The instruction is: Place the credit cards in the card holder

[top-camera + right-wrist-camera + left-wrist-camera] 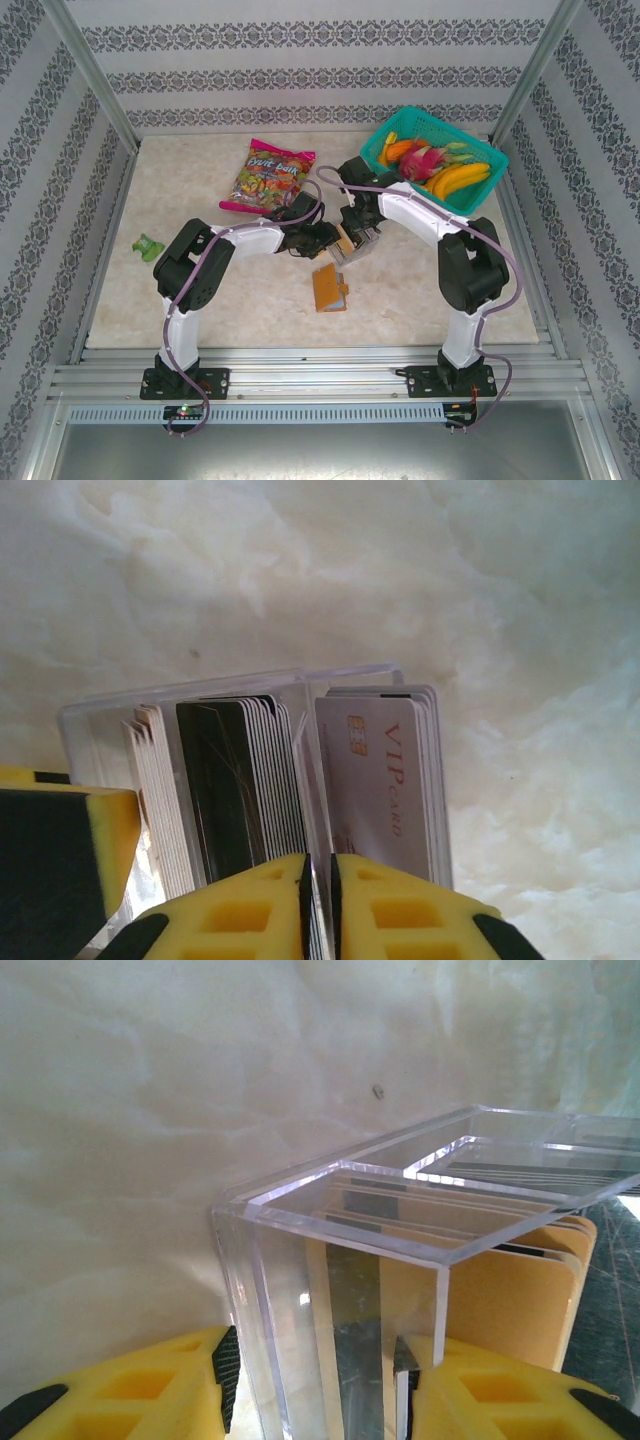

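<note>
A clear slotted tray stands upright at mid-table with my left gripper part open around its end. In the left wrist view the pads press the tray, with tan credit cards behind. My right gripper hovers over the tray's top. Its jaws stand a sliver apart astride the clear divider, between a black-faced stack and a pale VIP card. I cannot make out whether a card is pinched. The orange-brown card holder lies open just in front.
A snack bag lies at the back centre. A teal basket of fruit sits at the back right. A small green object rests at the left. Patterned walls and metal posts close in the table.
</note>
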Robot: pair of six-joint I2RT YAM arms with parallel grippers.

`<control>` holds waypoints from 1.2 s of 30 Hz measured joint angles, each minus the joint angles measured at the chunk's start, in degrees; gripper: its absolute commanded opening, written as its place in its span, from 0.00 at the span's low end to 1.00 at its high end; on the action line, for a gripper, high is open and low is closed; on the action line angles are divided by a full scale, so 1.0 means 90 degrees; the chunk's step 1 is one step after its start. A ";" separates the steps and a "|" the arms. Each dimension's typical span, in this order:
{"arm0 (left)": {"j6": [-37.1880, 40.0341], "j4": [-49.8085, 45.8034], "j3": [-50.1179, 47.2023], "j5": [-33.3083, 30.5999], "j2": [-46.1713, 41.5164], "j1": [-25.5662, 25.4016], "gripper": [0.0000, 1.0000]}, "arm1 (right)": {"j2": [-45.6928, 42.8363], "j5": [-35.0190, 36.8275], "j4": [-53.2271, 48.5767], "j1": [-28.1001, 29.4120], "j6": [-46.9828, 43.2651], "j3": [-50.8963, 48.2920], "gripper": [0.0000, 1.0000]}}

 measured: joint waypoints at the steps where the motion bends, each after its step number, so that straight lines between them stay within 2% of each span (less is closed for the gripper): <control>1: 0.0000 0.0000 0.0000 0.0000 0.0000 0.0000 0.47 | 0.0041 -0.0029 0.0000 -0.0002 0.0029 0.0000 0.23; 8: 0.0000 -0.0002 0.0010 0.0000 0.0002 0.0000 0.47 | 0.0114 -0.0491 0.0005 -0.0090 0.0114 0.0000 0.27; 13: 0.0000 -0.0005 0.0024 0.0010 0.0024 0.0000 0.47 | 0.0114 -0.1107 0.0073 -0.0316 0.0277 0.0000 0.24; 20: 0.0000 -0.0007 0.0027 0.0046 0.0027 0.0012 0.47 | 0.0068 -0.1644 0.0151 -0.0500 0.0452 -0.0007 0.25; 26: 0.0000 -0.0005 0.0027 0.0070 0.0027 0.0024 0.48 | -0.0017 -0.1906 0.0199 -0.0549 0.0527 -0.0019 0.24; 29: 0.0000 -0.0005 0.0027 0.0073 0.0027 0.0024 0.48 | -0.0019 -0.1974 0.0202 -0.0561 0.0573 -0.0032 0.20; 36: 0.0002 -0.0005 0.0029 0.0075 0.0032 0.0024 0.47 | -0.0019 -0.1812 0.0192 -0.0559 0.0590 -0.0046 0.24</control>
